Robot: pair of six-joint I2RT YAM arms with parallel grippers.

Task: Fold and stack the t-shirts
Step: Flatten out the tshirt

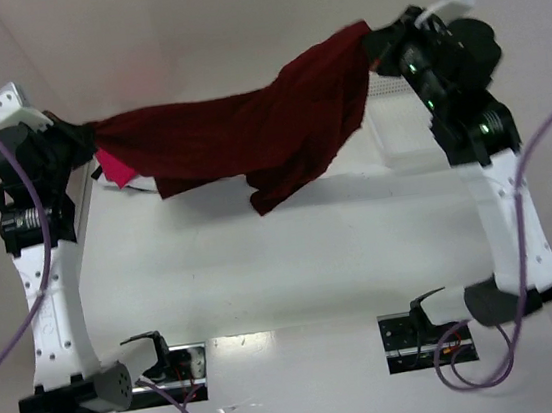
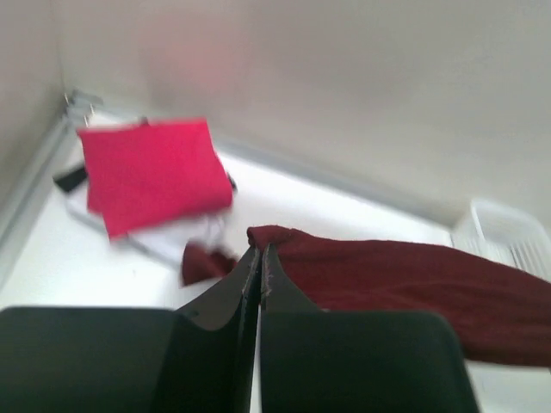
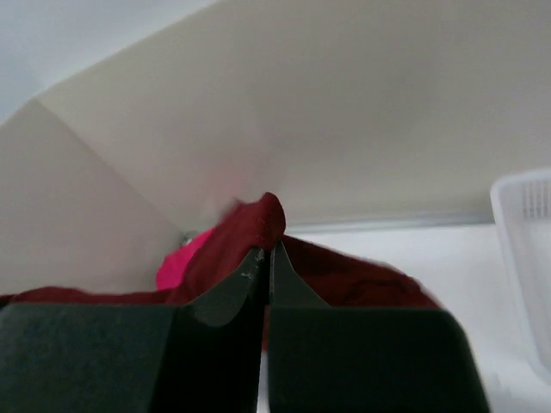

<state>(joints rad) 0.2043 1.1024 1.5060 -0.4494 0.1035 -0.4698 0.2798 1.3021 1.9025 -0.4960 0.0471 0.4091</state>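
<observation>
The dark maroon t-shirt [image 1: 246,129] hangs stretched in the air between both grippers, sagging in the middle above the table. My left gripper [image 1: 89,139] is shut on its left end; in the left wrist view the gripper [image 2: 260,249] pinches the maroon t-shirt [image 2: 405,284]. My right gripper [image 1: 375,41] is shut on its right end; in the right wrist view the gripper [image 3: 267,249] pinches the maroon t-shirt [image 3: 250,225]. The folded pink-red t-shirt [image 2: 153,172] lies at the far left on a white t-shirt [image 2: 185,239]. The pink-red t-shirt shows partly below the maroon cloth [image 1: 113,169].
A white mesh basket [image 2: 508,231] stands at the far right of the table, also in the right wrist view [image 3: 527,249] and faintly in the top view [image 1: 402,121]. Walls close the back and left side. Cables [image 1: 547,113] hang by both arms.
</observation>
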